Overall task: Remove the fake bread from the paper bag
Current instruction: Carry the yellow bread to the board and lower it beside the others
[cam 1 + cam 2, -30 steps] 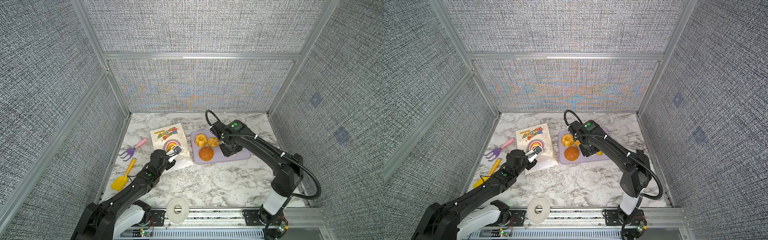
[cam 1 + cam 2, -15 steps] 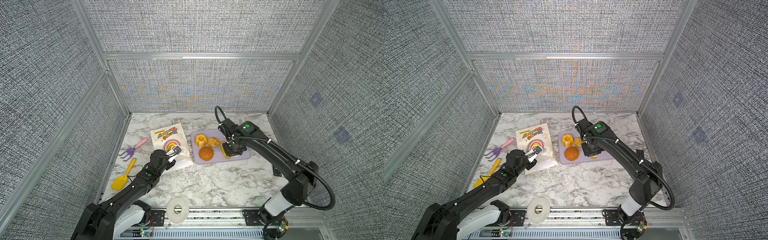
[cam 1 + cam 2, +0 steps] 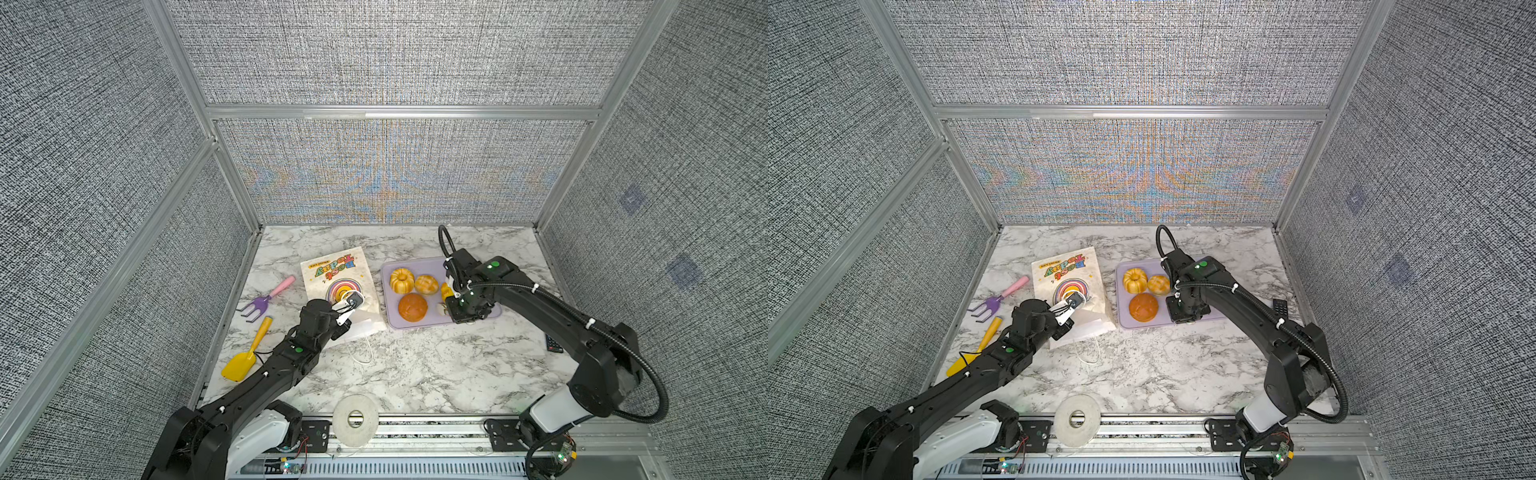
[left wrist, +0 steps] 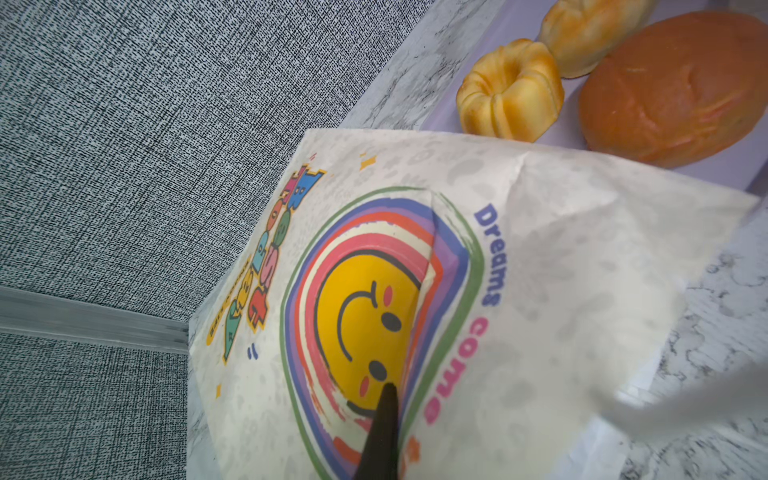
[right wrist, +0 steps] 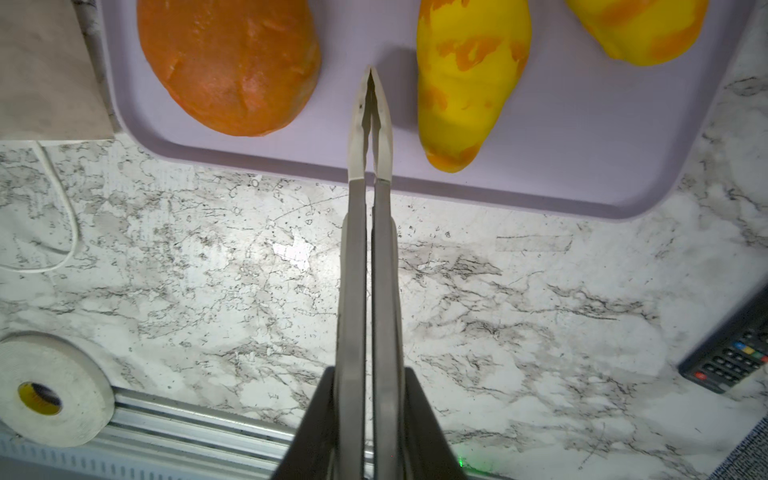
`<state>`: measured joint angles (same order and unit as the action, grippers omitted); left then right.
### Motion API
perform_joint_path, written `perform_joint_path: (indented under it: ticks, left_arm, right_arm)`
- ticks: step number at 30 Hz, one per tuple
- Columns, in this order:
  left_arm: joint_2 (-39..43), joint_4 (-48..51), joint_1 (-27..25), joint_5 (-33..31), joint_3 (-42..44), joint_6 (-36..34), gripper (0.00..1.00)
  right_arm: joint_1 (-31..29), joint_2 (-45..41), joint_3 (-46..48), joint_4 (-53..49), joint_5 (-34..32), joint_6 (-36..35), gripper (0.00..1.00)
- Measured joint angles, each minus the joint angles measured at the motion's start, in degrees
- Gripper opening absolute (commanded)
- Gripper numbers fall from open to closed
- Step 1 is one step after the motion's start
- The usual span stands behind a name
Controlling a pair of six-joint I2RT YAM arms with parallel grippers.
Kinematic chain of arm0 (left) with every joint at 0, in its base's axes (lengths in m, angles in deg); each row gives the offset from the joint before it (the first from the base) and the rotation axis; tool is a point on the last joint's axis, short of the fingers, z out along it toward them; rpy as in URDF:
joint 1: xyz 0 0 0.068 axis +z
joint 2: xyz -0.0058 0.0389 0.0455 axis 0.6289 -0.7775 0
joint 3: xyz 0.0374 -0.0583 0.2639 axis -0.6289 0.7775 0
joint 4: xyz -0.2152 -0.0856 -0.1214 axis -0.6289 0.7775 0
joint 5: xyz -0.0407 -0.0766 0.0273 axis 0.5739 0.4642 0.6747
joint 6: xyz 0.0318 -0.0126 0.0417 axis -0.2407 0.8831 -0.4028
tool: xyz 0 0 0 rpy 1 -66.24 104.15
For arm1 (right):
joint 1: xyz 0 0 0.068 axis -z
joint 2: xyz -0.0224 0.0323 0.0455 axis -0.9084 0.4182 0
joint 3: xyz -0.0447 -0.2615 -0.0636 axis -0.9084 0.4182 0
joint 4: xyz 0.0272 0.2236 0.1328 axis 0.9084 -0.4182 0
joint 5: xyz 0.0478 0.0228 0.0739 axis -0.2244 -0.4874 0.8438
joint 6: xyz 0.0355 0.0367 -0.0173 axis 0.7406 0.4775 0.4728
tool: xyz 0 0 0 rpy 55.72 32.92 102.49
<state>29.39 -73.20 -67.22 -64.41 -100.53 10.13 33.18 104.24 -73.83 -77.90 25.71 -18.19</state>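
Note:
The paper bag lies flat on the marble, print up, its mouth toward the front. My left gripper is shut on a fold of the bag's upper sheet near the smiley. Fake bread lies on the lavender tray: a fluted ring bun, a striped roll, a round brown bun and a yellow loaf. My right gripper hangs over the tray between the brown bun and the yellow loaf, shut and holding nothing. The bag's inside is hidden.
A purple toy rake and a yellow toy shovel lie left of the bag. A white cord handle trails from the bag's mouth. A tape roll sits on the front rail, a remote at the right.
The right arm has drawn back to the right and its jaws have closed with nothing in them. The left gripper still holds the bag in the same place.

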Motion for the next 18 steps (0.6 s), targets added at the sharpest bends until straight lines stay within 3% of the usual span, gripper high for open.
perform_joint_path:
  ticks: [18]
  left_arm:
    - [0.02, 0.07, 0.0, 0.28, 0.17, -0.02, 0.0]
  right_arm:
    - [7.1, 0.79, -0.68, 0.59, -2.38, -4.98, 0.0]
